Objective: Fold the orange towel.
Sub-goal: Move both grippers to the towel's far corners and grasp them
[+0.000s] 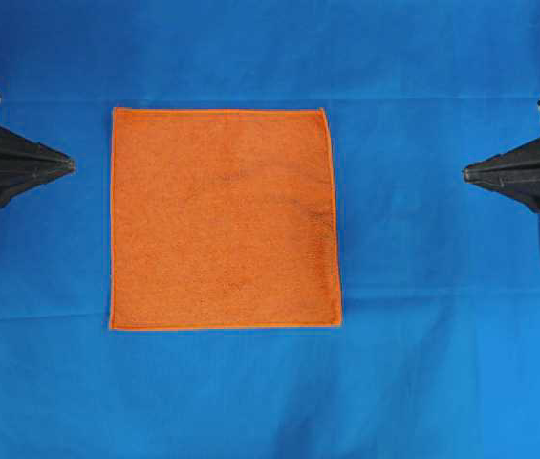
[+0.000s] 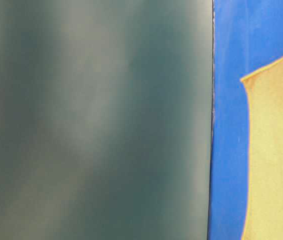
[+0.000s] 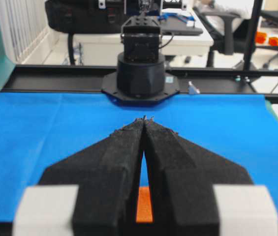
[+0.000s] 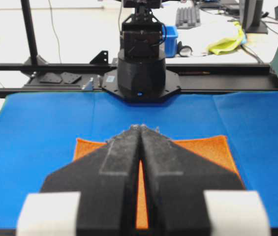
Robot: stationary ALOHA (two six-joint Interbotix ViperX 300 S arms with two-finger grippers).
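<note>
Left black foam-padded gripper (image 1: 71, 164) at 9 o'clock and right black foam-padded gripper (image 1: 466, 173) at 3 o'clock: both pressed together, empty, tips pointing inward, well apart from the cloth between them. Bright orange fuzzy terry-cloth square towel (image 1: 224, 218): flat, unfolded, thin stitched hem, left of centre on blue table cloth (image 1: 422, 344). No legible writing.

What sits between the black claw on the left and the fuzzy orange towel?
Only bare blue cloth separates the left gripper from the orange towel, seen in the overhead view.
</note>
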